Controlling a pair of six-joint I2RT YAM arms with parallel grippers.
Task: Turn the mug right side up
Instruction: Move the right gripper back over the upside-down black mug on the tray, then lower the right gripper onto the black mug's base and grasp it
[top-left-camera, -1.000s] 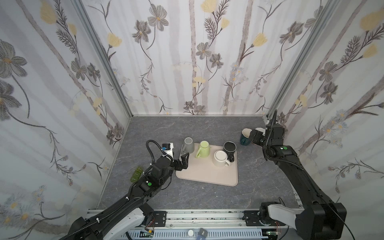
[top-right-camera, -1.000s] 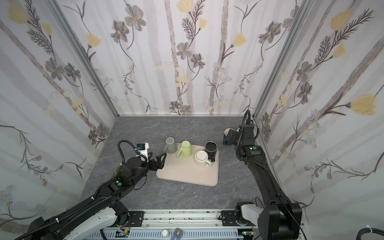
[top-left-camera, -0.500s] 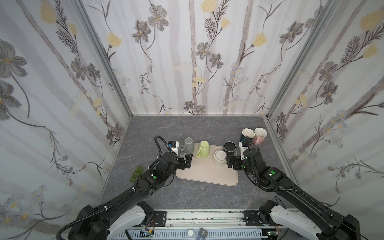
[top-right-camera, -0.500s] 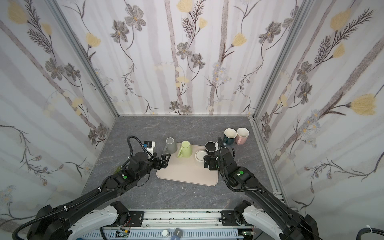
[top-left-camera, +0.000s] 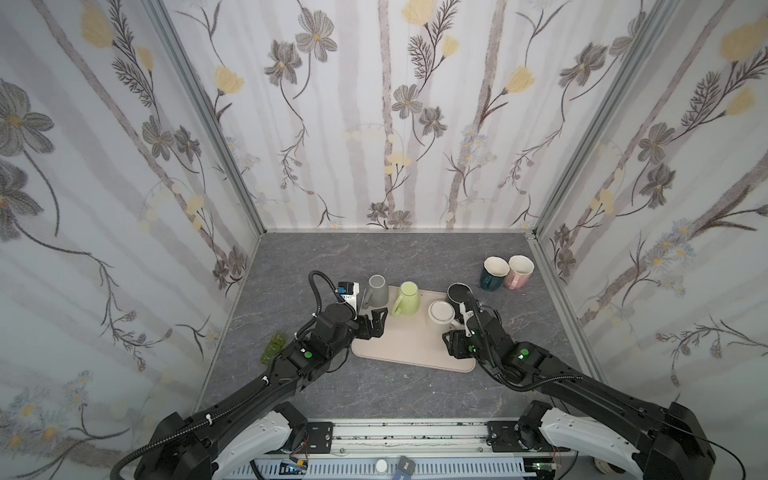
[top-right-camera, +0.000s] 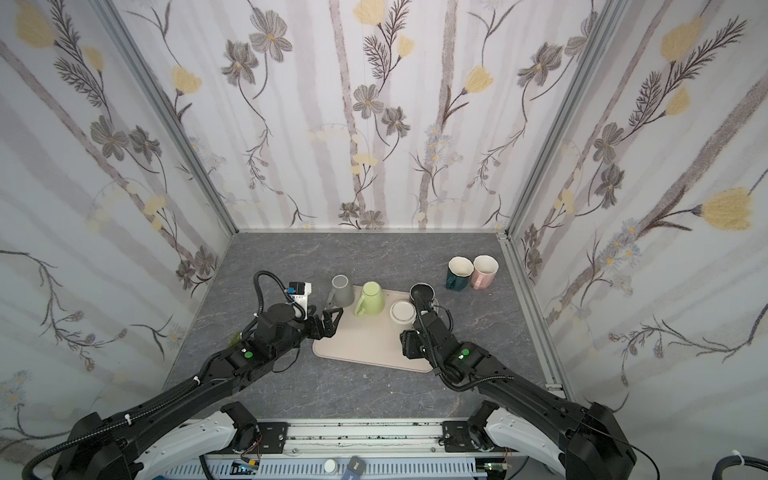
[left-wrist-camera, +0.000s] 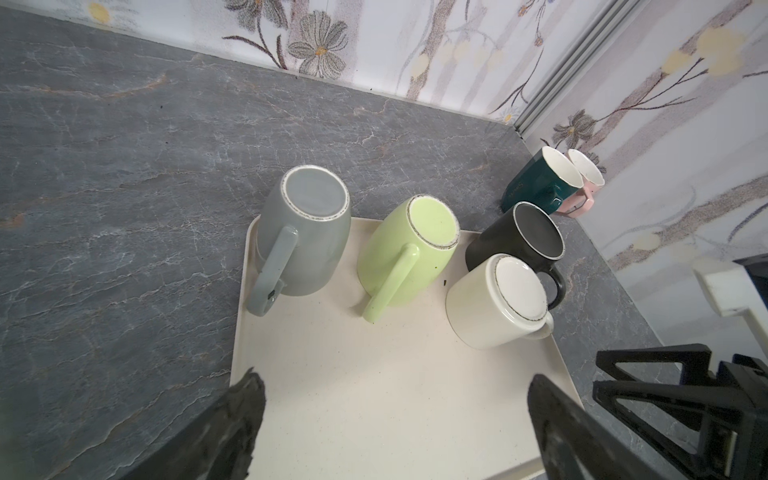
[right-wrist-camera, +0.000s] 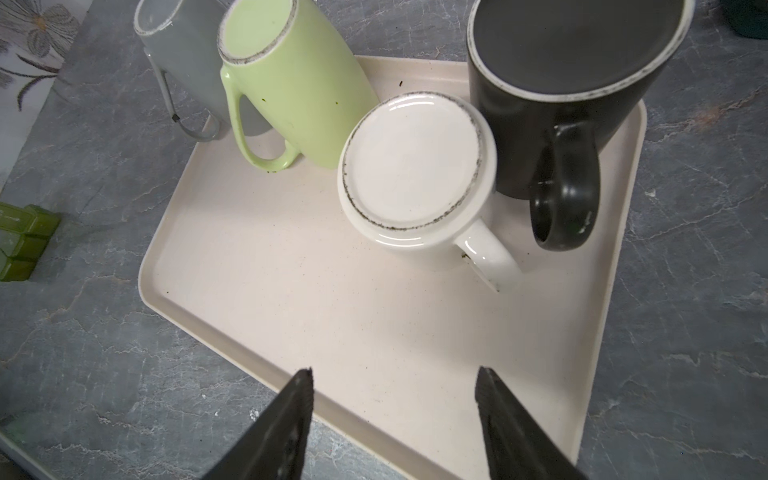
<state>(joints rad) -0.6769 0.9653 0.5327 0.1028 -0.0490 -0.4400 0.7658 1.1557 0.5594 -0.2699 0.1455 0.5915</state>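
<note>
Two fingers (right-wrist-camera: 291, 419) of the right gripper (right-wrist-camera: 395, 374) stood partly apart with nothing between them, over the tray's (right-wrist-camera: 291, 316) near right corner. The left gripper (left-wrist-camera: 395, 376) hung spread wide and empty at the left edge. Four mugs stood base-up toward the tray's far edge. The white mug (right-wrist-camera: 415, 166), near the far right corner just beside the black mug (right-wrist-camera: 540, 137), lay closest to the right gripper and was the likely target. A sound grip would take its wall clear of the handle and the black neighbour — then lift before rotating, so the rim cleared the tray.
</note>
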